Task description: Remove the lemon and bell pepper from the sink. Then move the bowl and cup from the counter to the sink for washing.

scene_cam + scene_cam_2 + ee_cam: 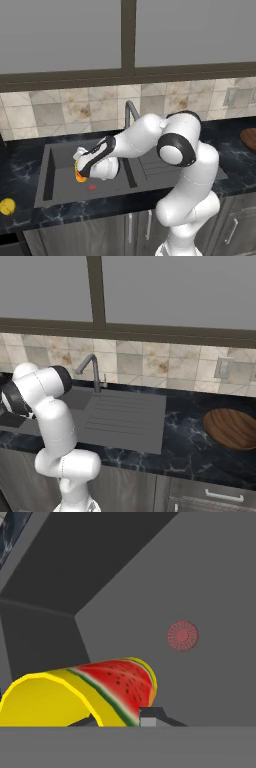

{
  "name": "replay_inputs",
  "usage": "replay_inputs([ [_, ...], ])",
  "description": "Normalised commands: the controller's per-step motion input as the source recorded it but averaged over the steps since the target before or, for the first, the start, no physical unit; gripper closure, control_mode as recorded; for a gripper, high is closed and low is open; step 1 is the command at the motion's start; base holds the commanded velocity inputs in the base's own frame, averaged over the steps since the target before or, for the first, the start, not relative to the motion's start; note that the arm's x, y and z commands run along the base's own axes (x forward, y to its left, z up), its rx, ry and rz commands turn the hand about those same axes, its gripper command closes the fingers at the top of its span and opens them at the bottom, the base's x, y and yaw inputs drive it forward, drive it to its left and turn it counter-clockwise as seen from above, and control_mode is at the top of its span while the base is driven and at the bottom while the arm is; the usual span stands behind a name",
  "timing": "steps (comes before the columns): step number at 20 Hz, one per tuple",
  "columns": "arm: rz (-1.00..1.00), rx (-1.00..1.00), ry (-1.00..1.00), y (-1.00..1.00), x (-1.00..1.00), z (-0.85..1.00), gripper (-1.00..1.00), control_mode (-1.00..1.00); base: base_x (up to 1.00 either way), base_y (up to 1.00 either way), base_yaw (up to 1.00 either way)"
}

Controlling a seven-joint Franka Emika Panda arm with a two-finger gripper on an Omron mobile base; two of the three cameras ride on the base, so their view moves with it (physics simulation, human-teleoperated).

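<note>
At the far left of the surface (pixel 20 160), close to its front edge, the lemon (pixel 7 206) lies outside the sink (pixel 60 192), just beside the basin's front left corner. Right of it, the dark grey basin holds the cup (pixel 80 176), which hangs above the basin floor in the gripper (pixel 81 172). The gripper is clenched on the cup: in the hand view a dark fingertip (pixel 148 713) sits against the cup's (pixel 90 694) side, just under its watermelon-slice mark, and the cup's open yellow mouth fills the lower left. The cup lies tilted over in the grip, not upright. Beyond it in the hand view, the reddish drain disc (pixel 182 635) lies flat on the basin floor; in the left base view the same disc (pixel 92 187) sits just right of and in front of the cup. The arm (pixel 150 135) reaches down into the basin from the right, crossing the ribbed drainboard (pixel 127 411). Behind the drainboard the curved grey faucet (pixel 90 368) stands at the back edge of the sink (pixel 125 441). Well to the right, near the right end of the surface (pixel 185 436), the brown wooden bowl (pixel 231 428) rests upright, well apart from the sink. Whether the bell pepper is on the surface cannot be told.
</note>
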Motion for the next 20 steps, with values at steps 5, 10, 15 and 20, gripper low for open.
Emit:
replay_inputs([
  [5, 0.00, 0.00, 0.00, 0.11, 0.13, -0.08, 1.00, -1.00, 0.00, 0.00, 0.00],
  [10, 0.00, 0.00, 0.00, 0.13, 0.11, -0.07, 1.00, -1.00, 0.00, 0.00, 0.00],
  [15, 0.00, 0.00, 0.00, 0.13, 0.15, -0.05, 1.00, -1.00, 0.00, 0.00, 0.00],
  [20, 0.00, 0.00, 0.00, 0.12, 0.15, -0.05, 1.00, -1.00, 0.00, 0.00, 0.00],
])
